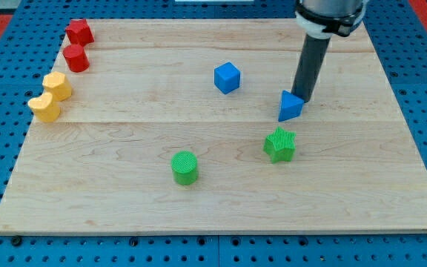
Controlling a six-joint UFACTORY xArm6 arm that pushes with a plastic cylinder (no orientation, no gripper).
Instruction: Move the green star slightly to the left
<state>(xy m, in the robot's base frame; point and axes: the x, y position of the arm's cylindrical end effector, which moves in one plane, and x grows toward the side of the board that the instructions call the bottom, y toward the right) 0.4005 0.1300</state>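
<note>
The green star (279, 144) lies on the wooden board (110, 185), right of the middle and toward the view's bottom. My tip (302, 99) stands above and a little right of the star, touching or just behind the top right of the blue triangular block (290, 106). That blue block sits between my tip and the star. The rod rises from the tip to the view's top.
A blue cube (227, 77) lies near the middle top. A green cylinder (185, 167) lies left of the star. At the view's left are a red star-like block (79, 32), a red cylinder (75, 57) and two yellow blocks (57, 86) (45, 107).
</note>
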